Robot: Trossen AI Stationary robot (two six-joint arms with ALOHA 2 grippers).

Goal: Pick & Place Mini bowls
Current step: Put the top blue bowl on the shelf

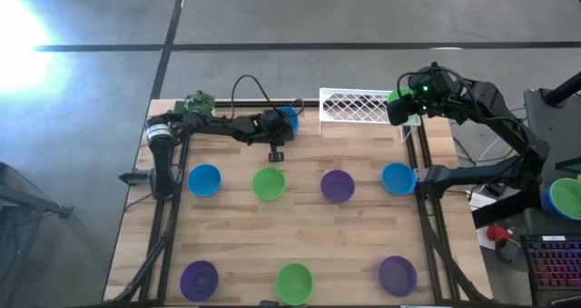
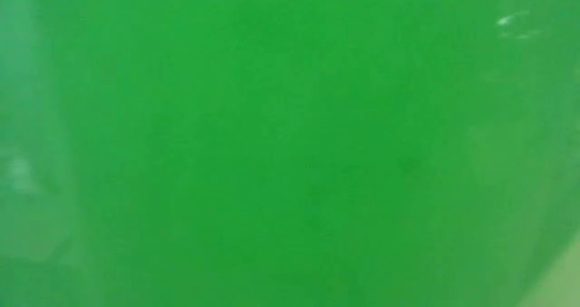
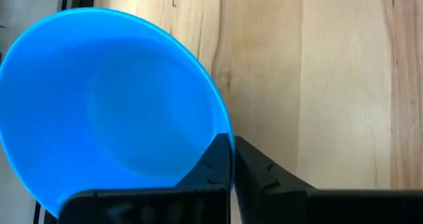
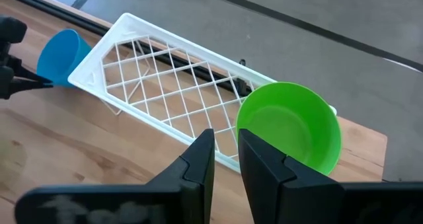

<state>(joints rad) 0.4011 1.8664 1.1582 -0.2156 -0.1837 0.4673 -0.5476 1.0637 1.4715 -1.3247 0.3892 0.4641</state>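
1. Nearest the front edge of the pale wooden desk (image 1: 300, 226), a purple (image 1: 199, 278), a green (image 1: 294, 282) and a purple (image 1: 398, 274) small round plastic bowl waited untouched.
2. A middle row of four bowls (image 1: 269, 183) also remained, so most of the work seemed left.
3. Farther back, the left tool (image 3: 232, 159) pinched a sky-blue bowl's (image 3: 112, 112) rim beside the white wire rack (image 4: 165, 85); the right tool (image 4: 226, 154) hovered above a bright green bowl at the rack's other end.
4. Beyond lay grey floor (image 1: 363, 17).
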